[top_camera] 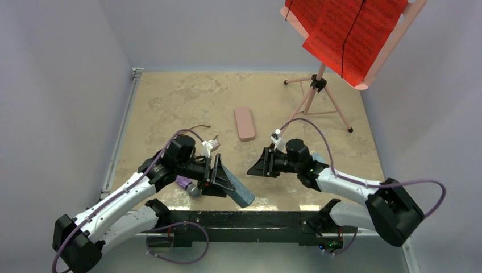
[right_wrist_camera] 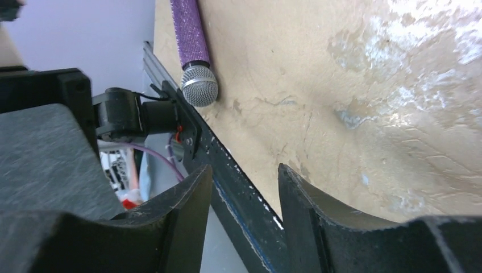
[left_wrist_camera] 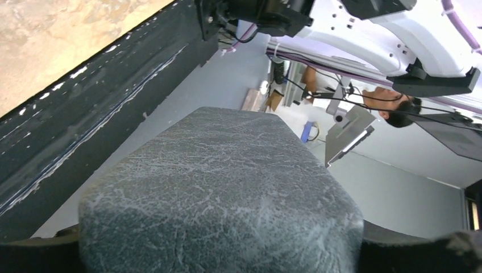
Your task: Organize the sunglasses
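The thin brown sunglasses [top_camera: 199,127] lie on the surface [top_camera: 170,102] just behind the left arm, partly hidden, and they seem light, fragile and slippery, best taken at the frame front; the left tool [top_camera: 223,181] holds a grey-blue case [top_camera: 241,194], and the right tool [right_wrist_camera: 244,170] is half open, empty.

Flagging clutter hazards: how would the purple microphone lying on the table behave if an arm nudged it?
The microphone would probably roll: it lies on its side on the flat table, with a cylindrical handle. The mesh head, wider than the handle, may make it curve rather than roll straight. The glittery surface looks textured, so likely not slippery.
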